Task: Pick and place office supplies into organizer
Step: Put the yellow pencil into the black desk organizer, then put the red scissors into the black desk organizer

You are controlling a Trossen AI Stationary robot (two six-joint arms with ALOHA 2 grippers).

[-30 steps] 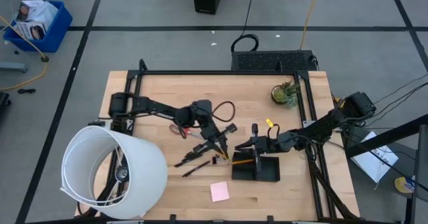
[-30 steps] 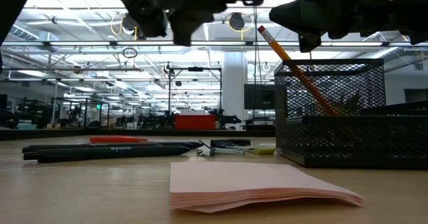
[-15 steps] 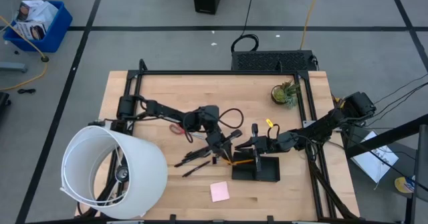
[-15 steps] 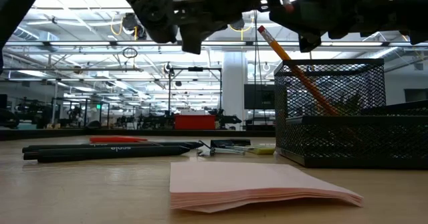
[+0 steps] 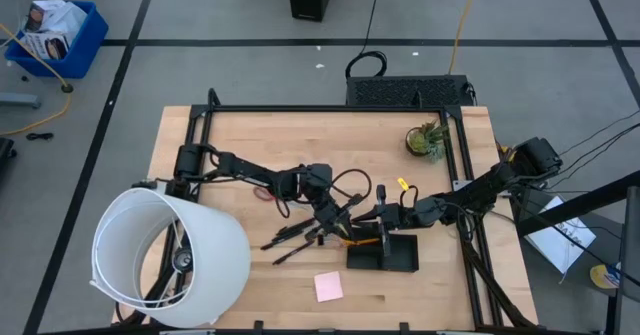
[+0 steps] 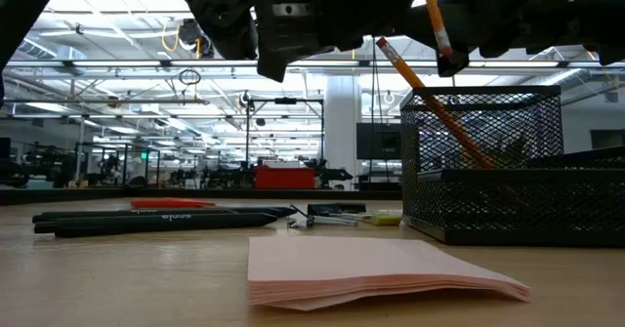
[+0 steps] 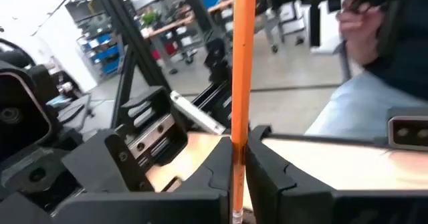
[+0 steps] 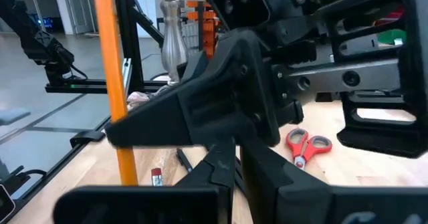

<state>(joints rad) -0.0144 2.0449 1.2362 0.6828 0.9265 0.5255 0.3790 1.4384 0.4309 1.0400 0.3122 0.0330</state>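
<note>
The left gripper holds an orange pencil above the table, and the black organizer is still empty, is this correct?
Not quite. The left gripper does hold an orange pencil, but the organizer is not empty: the low view shows another pencil leaning inside its mesh cup.

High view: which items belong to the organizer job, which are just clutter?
Job: organizer; orange pencil gripped by the left end effector; pencil already in organizer; black pens; red scissors; pink sticky pad.
Clutter: potted plant; white lampshade.

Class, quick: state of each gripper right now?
Left gripper: shut on the orange pencil.
Right gripper: shut, holding nothing visible.
</note>
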